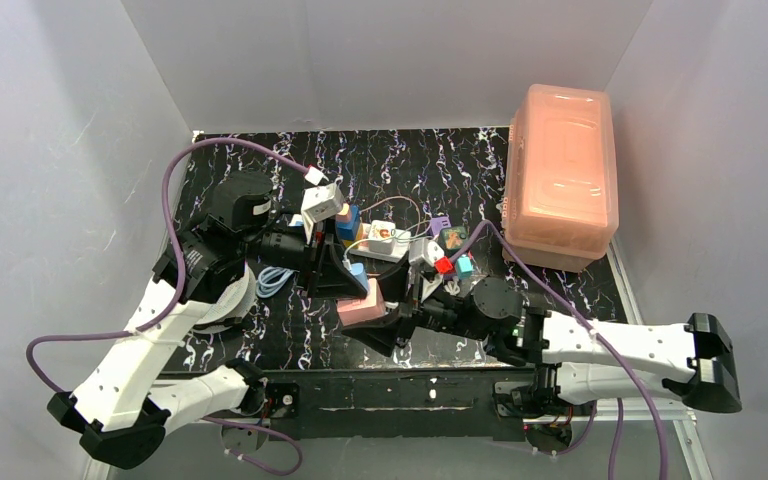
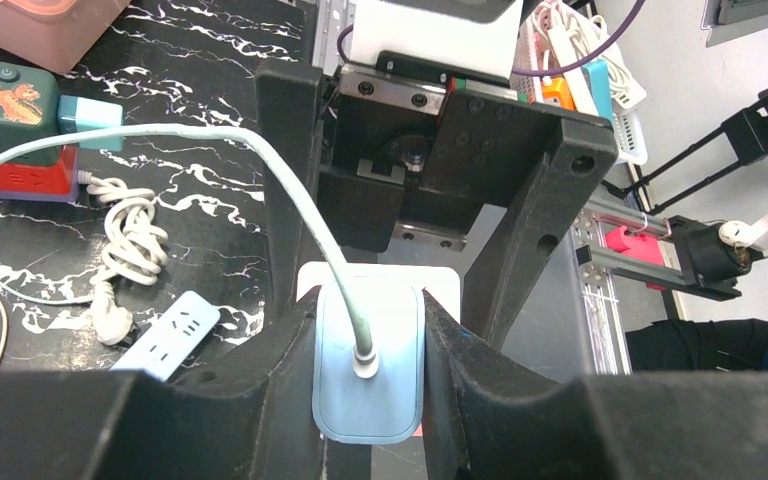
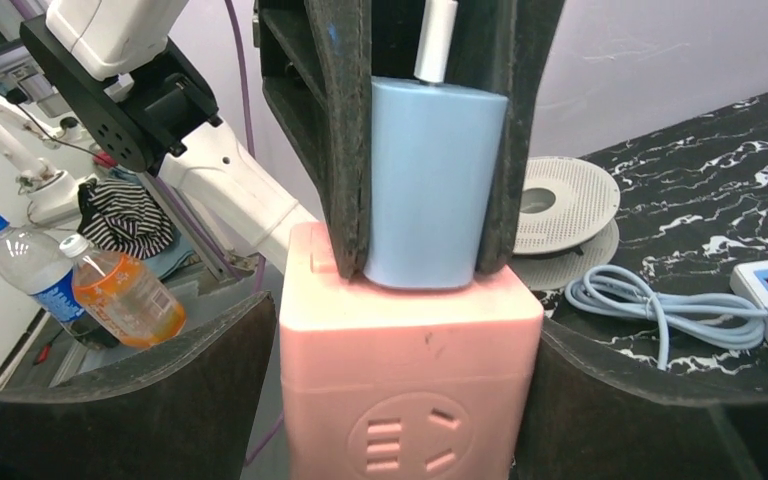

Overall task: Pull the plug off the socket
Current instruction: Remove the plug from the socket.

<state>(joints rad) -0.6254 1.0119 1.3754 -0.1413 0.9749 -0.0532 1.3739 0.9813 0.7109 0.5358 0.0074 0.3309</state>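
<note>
Right now your left claw [image 2: 370, 330] is clamped on the 2 long sides of the pale blue plug [image 2: 365, 405]. The plug sits seated in the top face of the pink socket [image 3: 410, 350], over the front part of the bench [image 1: 410, 160]. Your right claw [image 3: 405, 410] has its jaws spread wide, 1 on each side of the socket. You cannot tell from the wrist view whether they press on it or only flank it.

To pull well, you likely need the socket pinned. Close the right claw firmly on its flat sides, low down and clear of the plug. Then draw the left claw straight back along the line of the pins, without twisting, so the plug neither jams nor slips. Mind the thin pale cord [image 2: 290, 165] arching out of the plug's back, and leave it slack.

Both pieces are smooth moulded plastic with rounded corners, probably slippery under hard black jaws. The plug is a flat slab. The socket is a blocky box with a slotted outlet face on its side.
</note>
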